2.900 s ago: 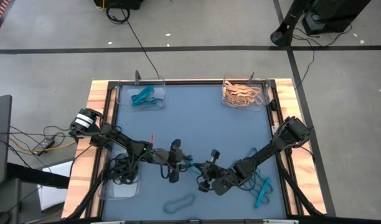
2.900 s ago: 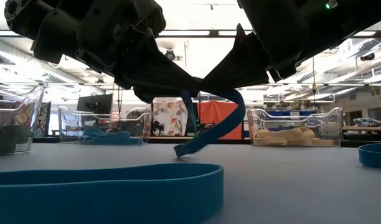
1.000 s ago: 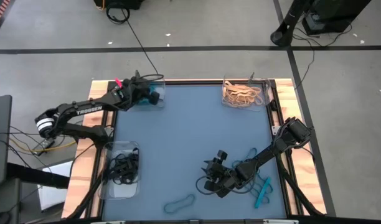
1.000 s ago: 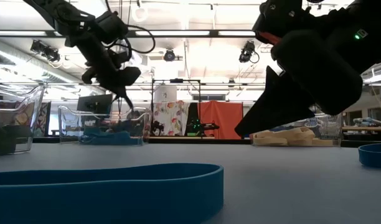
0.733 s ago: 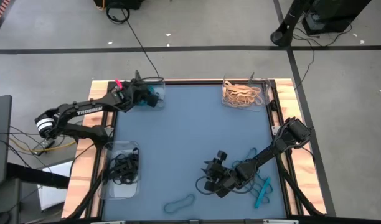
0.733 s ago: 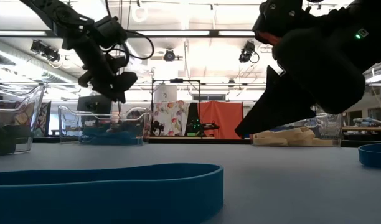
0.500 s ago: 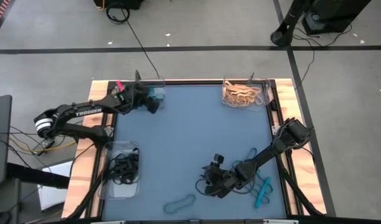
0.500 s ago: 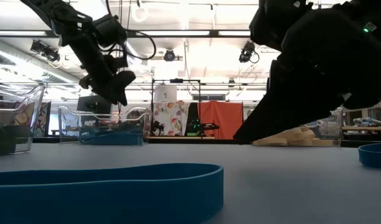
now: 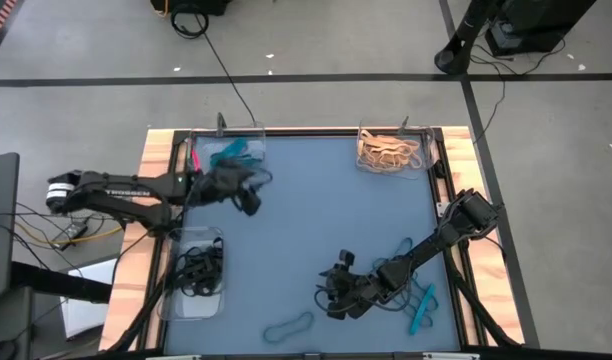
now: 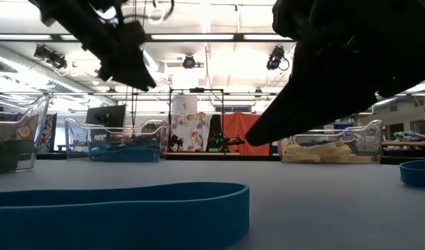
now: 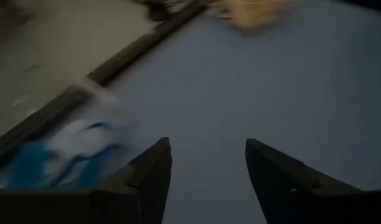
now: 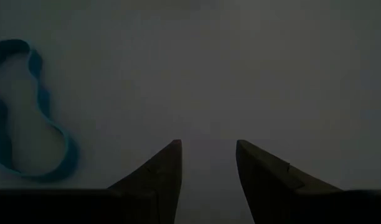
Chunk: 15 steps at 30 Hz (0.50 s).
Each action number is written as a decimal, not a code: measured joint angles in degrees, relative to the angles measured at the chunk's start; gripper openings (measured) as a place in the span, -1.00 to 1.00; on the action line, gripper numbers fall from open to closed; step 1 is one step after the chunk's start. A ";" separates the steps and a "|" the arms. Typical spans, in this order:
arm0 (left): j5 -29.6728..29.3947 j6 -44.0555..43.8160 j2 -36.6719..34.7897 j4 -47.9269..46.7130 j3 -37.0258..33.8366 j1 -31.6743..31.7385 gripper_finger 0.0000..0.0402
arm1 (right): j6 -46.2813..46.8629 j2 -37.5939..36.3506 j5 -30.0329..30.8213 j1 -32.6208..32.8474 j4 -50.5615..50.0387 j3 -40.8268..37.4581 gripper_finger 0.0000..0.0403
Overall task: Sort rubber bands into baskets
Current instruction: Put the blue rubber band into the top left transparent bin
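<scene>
Beside your teal-band basket: left gripper, jaws apart, empty | toward the near edge from it: right gripper, jaws apart, near a flat teal loop.

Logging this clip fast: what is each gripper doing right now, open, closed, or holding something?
Left gripper: open, holding nothing, above the mat beside the basket of blue bands.
Right gripper: open, holding nothing, low over the mat near a loose blue band.
</scene>
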 joint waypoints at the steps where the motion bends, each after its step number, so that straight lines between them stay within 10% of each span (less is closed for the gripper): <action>1: -0.02 -0.28 -0.02 0.75 -0.13 -2.60 0.03 | -0.25 0.00 -0.09 -0.01 0.30 0.00 -0.19; 15: -0.79 -5.81 9.88 21.22 -3.10 -33.01 0.03 | -15.62 0.00 -14.64 -0.14 15.45 0.00 -0.18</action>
